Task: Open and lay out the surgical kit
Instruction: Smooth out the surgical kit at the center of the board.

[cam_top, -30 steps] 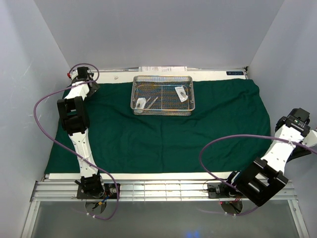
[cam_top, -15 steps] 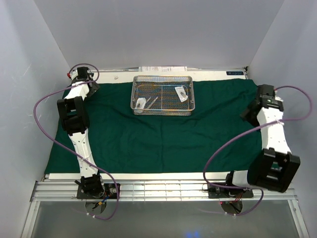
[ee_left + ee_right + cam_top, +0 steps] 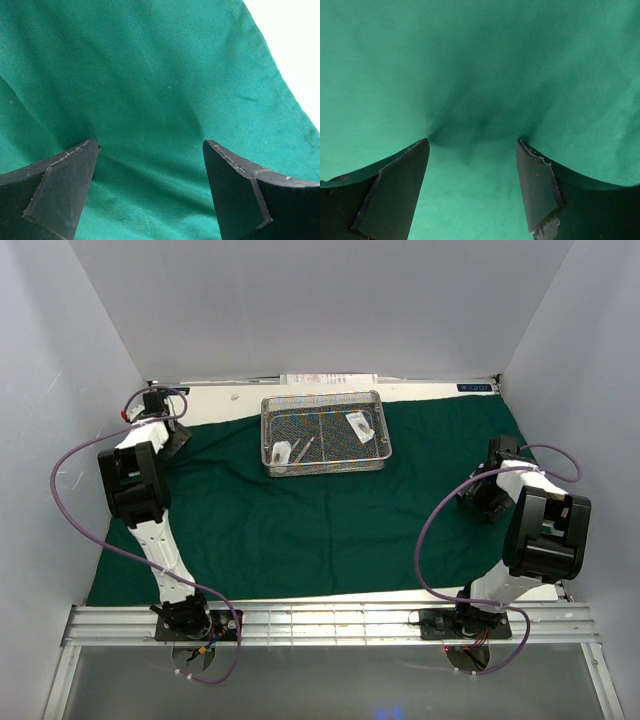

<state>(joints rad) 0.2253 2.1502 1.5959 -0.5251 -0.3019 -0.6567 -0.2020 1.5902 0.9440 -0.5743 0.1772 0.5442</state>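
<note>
We are looking into a booth with pale grey walls [image 3: 320, 300] and a white table [image 3: 300, 593]. The green cloth [image 3: 330, 520] is lying opened out over nearly the whole top, so we are judging the unwrapping as done or close to it. The tray [image 3: 325, 469] is sitting on the cloth at the far middle. Two white packets [image 3: 283, 452] and the thin tweezers [image 3: 304, 449] are lying inside it. We can't make out any scissors, too small. Nothing is lying out on the cloth yet, so the laying out is looking like the whole remaining job.

The cloth is showing a fine woven twill, matte and soft, creasing in shallow folds. The tray is shiny wire mesh, rectangular, rigid, with low walls. The packets are small and flat.

The left gripper [image 3: 150, 150] is standing wide apart at the far-left cloth edge, grasping nothing. The right gripper [image 3: 472, 142] is spread too, its black wedge tips pressing a dimple into the cloth at the right side, nothing between them.
</note>
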